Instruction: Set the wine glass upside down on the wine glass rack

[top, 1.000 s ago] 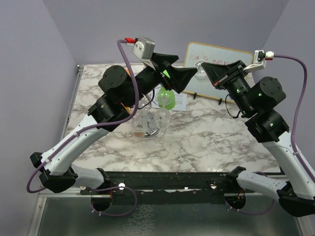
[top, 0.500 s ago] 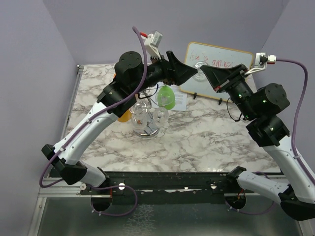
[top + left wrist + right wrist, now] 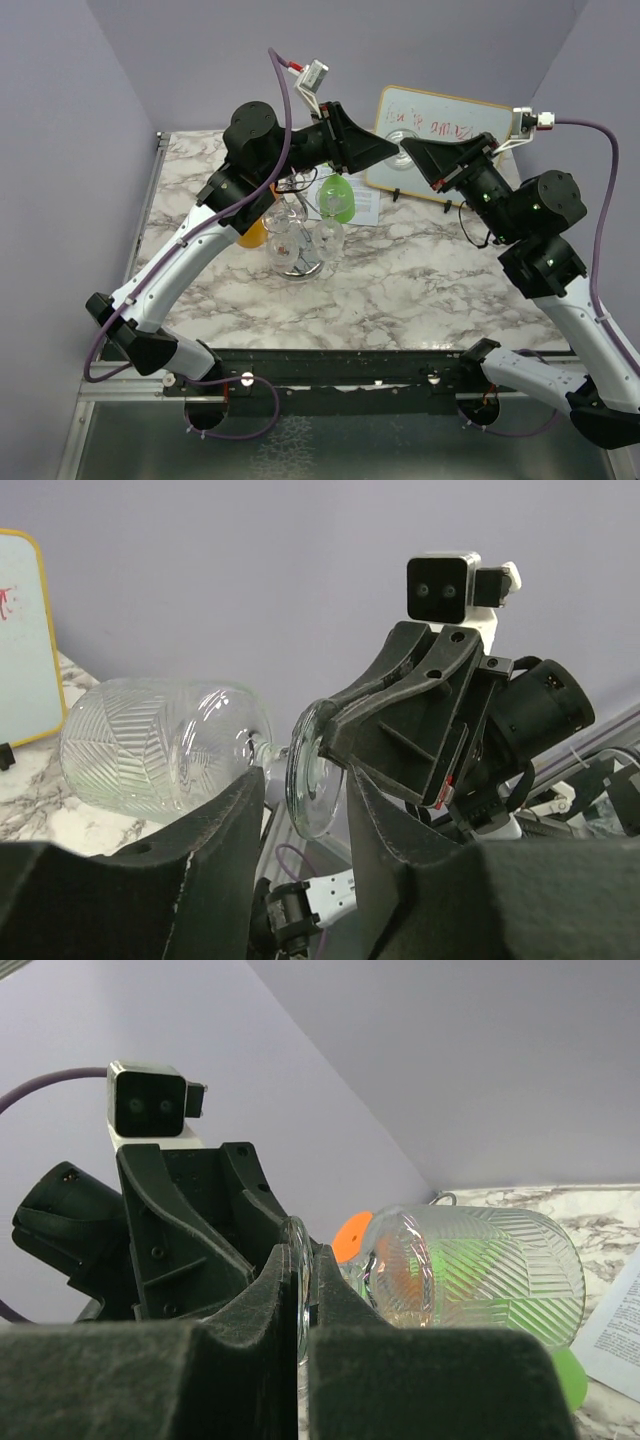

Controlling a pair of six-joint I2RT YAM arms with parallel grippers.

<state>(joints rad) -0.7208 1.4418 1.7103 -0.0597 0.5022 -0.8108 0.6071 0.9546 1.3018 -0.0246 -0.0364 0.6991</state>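
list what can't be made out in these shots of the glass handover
Left wrist view: whether the left gripper touches the glass at its stem; its own fingers block it.
Top view: upper loops of the rack, partly under the left arm.
Top view: whiteboard writing, too small.

Bright, even, soft light from above. Faint soft shadows under arms on marble table point(image 3: 420, 270). Top view sharp. Wrist views: left gripper fingers point(image 3: 200, 880) and right gripper fingers point(image 3: 150, 1380) dark, blurred; wine glass point(image 3: 160, 745) crisp, small glints.
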